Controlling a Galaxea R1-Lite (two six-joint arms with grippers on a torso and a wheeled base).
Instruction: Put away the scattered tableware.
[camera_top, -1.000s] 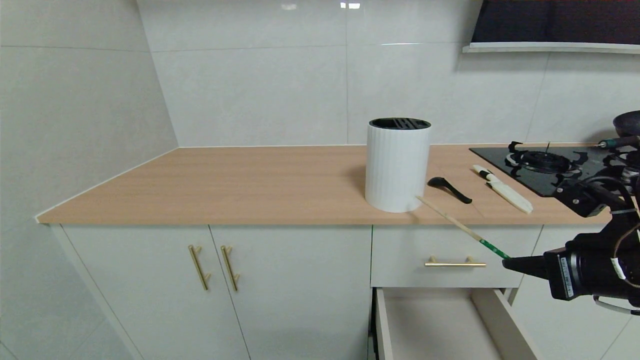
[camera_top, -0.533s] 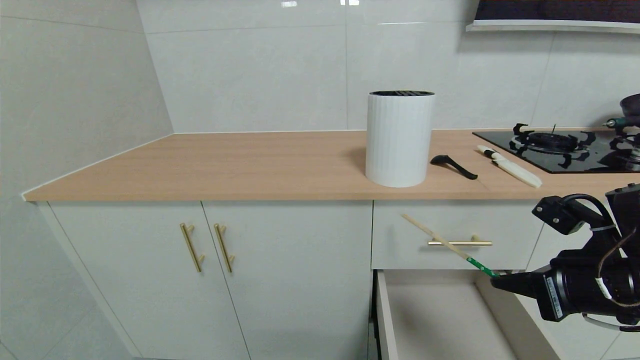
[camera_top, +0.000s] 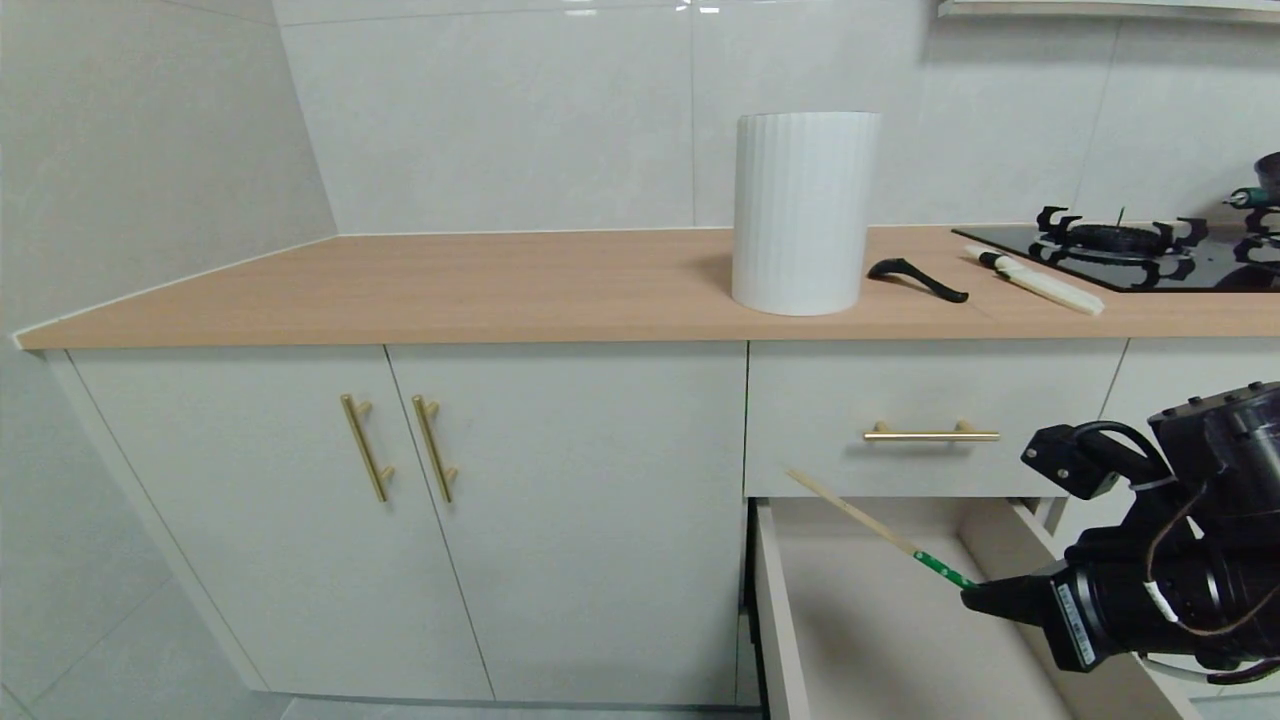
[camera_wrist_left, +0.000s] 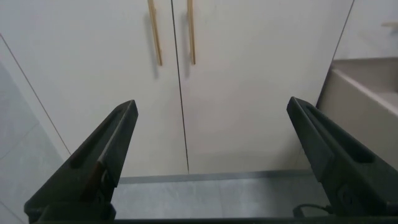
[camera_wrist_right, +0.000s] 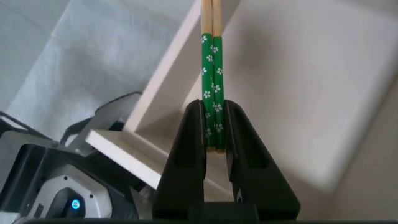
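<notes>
**Chopsticks lowered to the open drawer**

At the left of the head view stand the cabinet doors (camera_top: 400, 500). The left wrist view faces those doors (camera_wrist_left: 180, 74) low down, and the left jaws are spread wide with nothing between them.

Right of centre on the counter (camera_top: 450, 285) is the white holder (camera_top: 806, 212). A black spoon (camera_top: 915, 279) lies just to its right, then a knife (camera_top: 1040, 282), then the hob (camera_top: 1120, 245) at the right edge. None of these has shifted on the counter. They only sit higher in the frame because the camera has dropped.

At the lower right, the chopsticks (camera_top: 870, 525) have changed place. A second ago their tips crossed the counter edge by the holder. Now they slant over the open drawer (camera_top: 775, 620), below the shut drawer front (camera_top: 930, 400). The right jaws are clamped on their green ends (camera_wrist_right: 211, 68), and the pair lies side by side.

This looks like the lowering stage of stowing them. They still appear to be held above the drawer floor, so release seems a little way off. The spoon and knife are still to be put away.
</notes>
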